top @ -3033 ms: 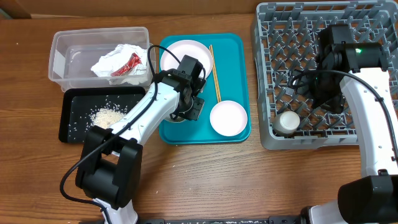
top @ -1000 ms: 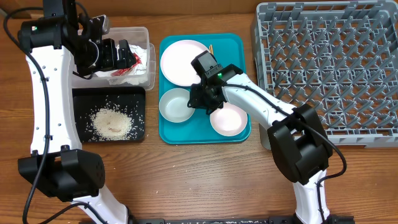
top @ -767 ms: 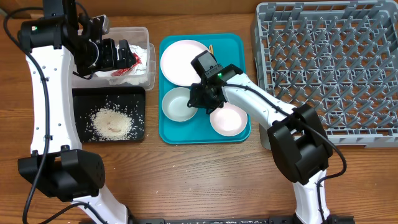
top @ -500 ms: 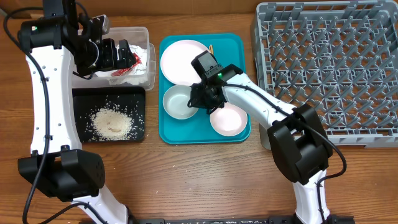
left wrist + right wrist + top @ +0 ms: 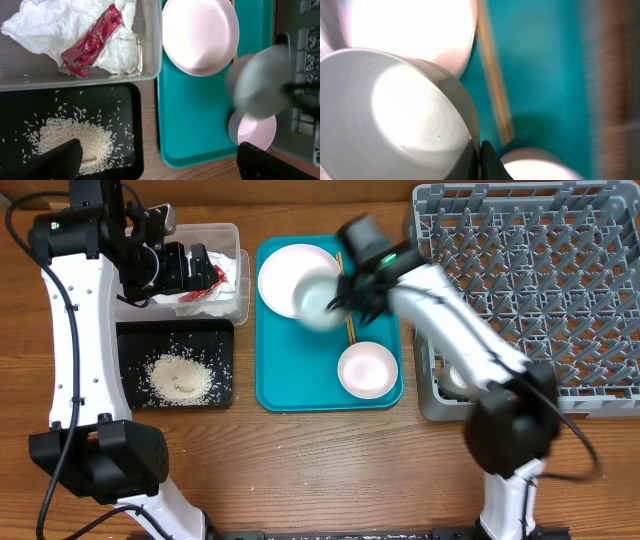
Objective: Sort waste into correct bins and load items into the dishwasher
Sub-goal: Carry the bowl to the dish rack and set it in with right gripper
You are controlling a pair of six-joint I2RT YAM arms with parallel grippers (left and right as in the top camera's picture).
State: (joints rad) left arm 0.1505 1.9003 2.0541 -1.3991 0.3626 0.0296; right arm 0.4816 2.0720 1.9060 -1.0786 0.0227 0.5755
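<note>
**Overhead.** Right gripper (image 5: 338, 292): clamped on the rim of a small white bowl (image 5: 318, 306). Both blurred, centre of frame, bowl overlapping the right edge of the round white plate (image 5: 290, 275). Grey dish rack (image 5: 530, 290): directly right of the held bowl, across the teal tray (image 5: 300, 395) edge; right arm far nearer to it than left. Second bowl (image 5: 367, 370): lower right of tray, upright. Chopsticks (image 5: 349, 330): long axis running top to bottom of frame, just beside the held bowl. Left gripper (image 5: 190, 268): upper left, over the clear tub (image 5: 100, 255).

**Left wrist.** Left gripper (image 5: 160, 162): spread wide, empty, one fingertip in each bottom corner. Napkin (image 5: 40, 22) and red foil wrapper (image 5: 90, 42) inside the tub, upper left. Rice (image 5: 70, 140) heaped in the black tray (image 5: 137, 125), lower left.

**Right wrist.** Right gripper (image 5: 481, 159): pinching the bowl (image 5: 405, 120) wall at lower centre, bowl tilted, interior facing camera.

**Step, judged:** bowl on its way rightward to the rack; second bowl, plate and chopsticks not yet loaded.
</note>
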